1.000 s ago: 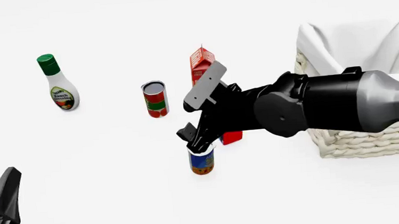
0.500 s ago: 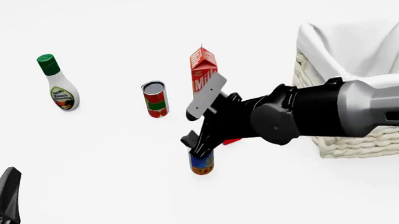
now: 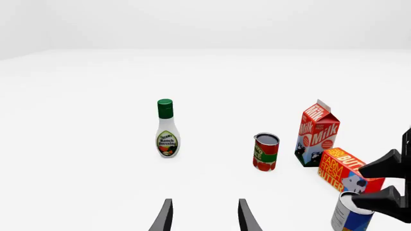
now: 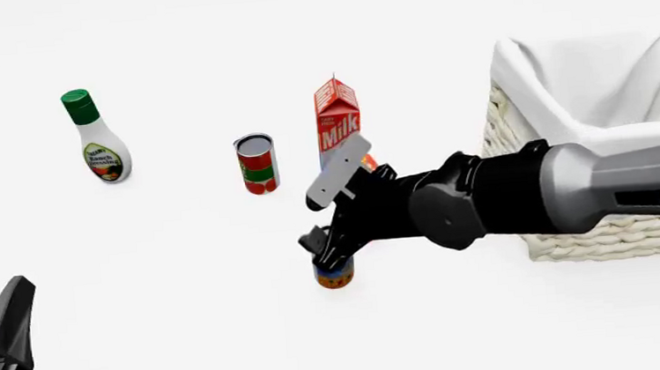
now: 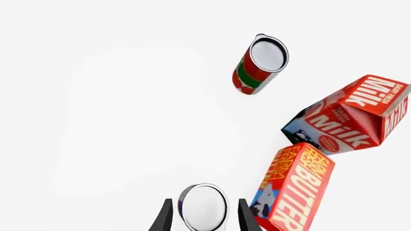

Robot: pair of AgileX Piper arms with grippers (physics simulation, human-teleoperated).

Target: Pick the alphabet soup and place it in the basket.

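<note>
The basket (image 4: 615, 215) waits at the right, nothing placed in it yet. The right gripper (image 4: 333, 254) hangs over the soup can (image 4: 334, 275), jaws apart, straddling its lid; the can stands on the surface, ungrasped. The left gripper (image 3: 204, 216) sits idle, jaws apart. Clamp, lift and carry remain.

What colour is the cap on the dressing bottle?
Green. The cap on the white dressing bottle shows best in the left wrist view.
</note>
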